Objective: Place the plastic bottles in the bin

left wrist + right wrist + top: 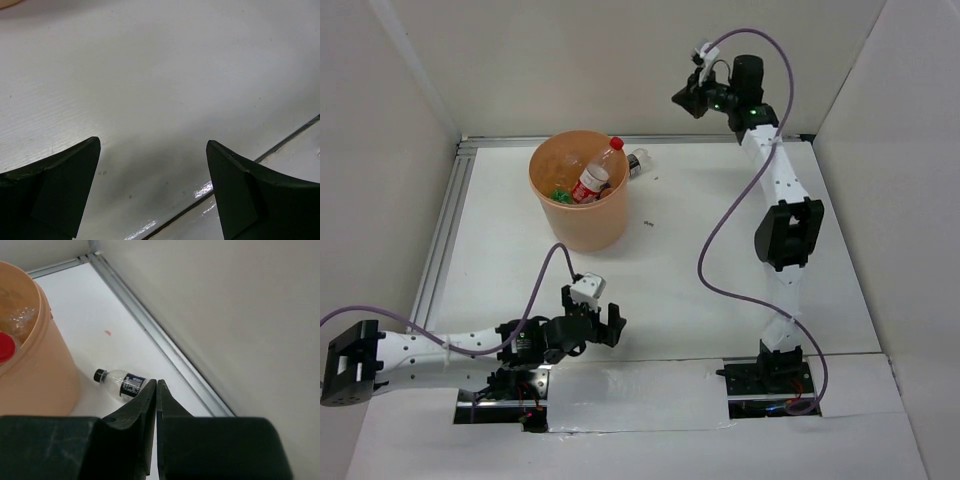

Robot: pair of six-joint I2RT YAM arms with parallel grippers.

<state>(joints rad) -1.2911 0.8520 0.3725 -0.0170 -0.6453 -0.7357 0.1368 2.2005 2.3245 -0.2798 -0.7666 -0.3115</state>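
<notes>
Left gripper [152, 145]: spread to full width, low over the bare white table [660, 300] near its own base, nothing between the fingers. Right gripper [156, 383]: pressed fully together, tips meeting edge to edge, clasping nothing, raised high near the back wall at the far right. Bin [578, 215]: upright toward the far left of the table, well apart from both arms. Inside it, red-capped bottle [592, 180] leaning against the right wall, red cap poking above the rim, with clear plastic underneath. Outside it, clear bottle [122, 382] with dark cap and dark blue label, lying on its side on the table just beside the bin's far right side, cap end toward the bin (touching or not, cannot tell). Seen from the right wrist, lying out ahead and just left of the closed fingertips.
</notes>
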